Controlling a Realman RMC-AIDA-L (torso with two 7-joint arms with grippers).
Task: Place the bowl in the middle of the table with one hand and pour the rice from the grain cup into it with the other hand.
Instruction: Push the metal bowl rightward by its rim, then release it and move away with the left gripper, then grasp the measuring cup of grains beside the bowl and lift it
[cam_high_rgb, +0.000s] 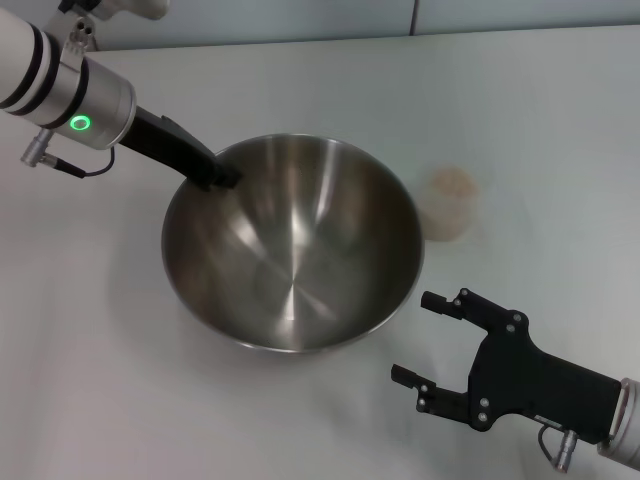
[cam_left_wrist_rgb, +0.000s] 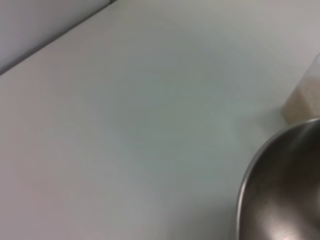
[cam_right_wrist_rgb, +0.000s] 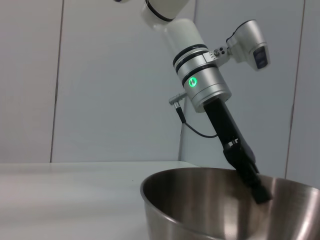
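The bowl (cam_high_rgb: 290, 245) is held at its far-left rim by the left gripper (cam_high_rgb: 218, 176), pinched onto the metal. The grain cup (cam_high_rgb: 449, 203), filled with rice (cam_high_rgb: 450, 183), is set just beside the bowl's right side on the tabletop (cam_high_rgb: 90, 350). The right gripper (cam_high_rgb: 432, 340) is kept spread, near the bowl's front right.

**Steel, plastic and matte white**

We see the bowl (cam_high_rgb: 300, 250) as brushed stainless steel, shiny inside with soft reflections, its thin rim pinched between the jaws of the left gripper (cam_high_rgb: 222, 178), which looks like matte black plastic. The table (cam_high_rgb: 100, 380) is smooth, matte white. The grain cup (cam_high_rgb: 449, 203) is clear plastic holding pale, grainy rice (cam_high_rgb: 450, 184). The right gripper (cam_high_rgb: 420, 340) is matte black with small screws.
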